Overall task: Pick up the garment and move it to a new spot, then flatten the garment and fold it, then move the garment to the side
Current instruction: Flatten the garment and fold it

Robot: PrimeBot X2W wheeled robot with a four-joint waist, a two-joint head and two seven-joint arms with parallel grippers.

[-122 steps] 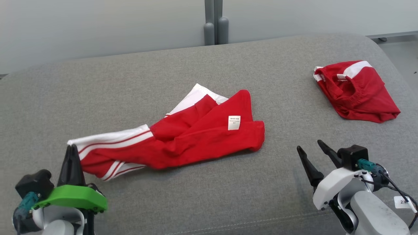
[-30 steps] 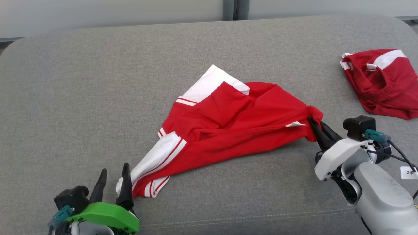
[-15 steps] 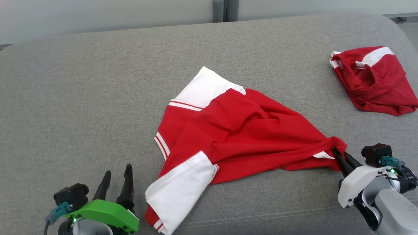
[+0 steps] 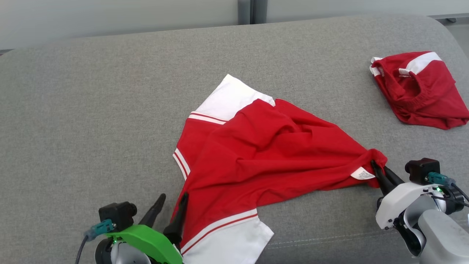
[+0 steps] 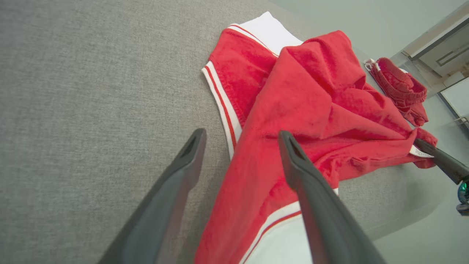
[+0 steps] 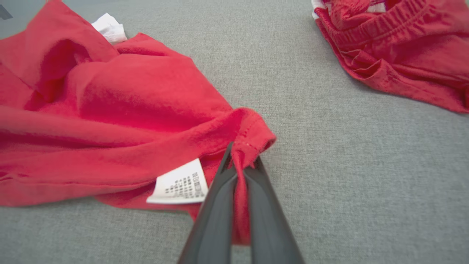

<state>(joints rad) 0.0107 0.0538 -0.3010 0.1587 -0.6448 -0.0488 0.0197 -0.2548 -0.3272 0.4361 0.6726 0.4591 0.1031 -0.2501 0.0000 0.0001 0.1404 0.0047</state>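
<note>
In the middle of the grey cushion (image 4: 91, 110) you have the red garment (image 4: 263, 146) lying rumpled, its white-banded end at the near edge. Your right gripper (image 4: 378, 168) is clamped on the garment's right corner, beside the white label (image 4: 362, 173). Your left gripper (image 4: 173, 200) stands with its fingers apart at the garment's near left edge. A second red garment (image 4: 421, 91) lies far right, well apart.

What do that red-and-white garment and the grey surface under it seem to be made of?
Red-and-white garment: soft matte knit, probably cotton jersey; it bunches into limp folds and shows a stitched hem. Grey cushion surface: woven upholstery fabric, matte, flecked weave, with a sewn seam near the front edge.
</note>
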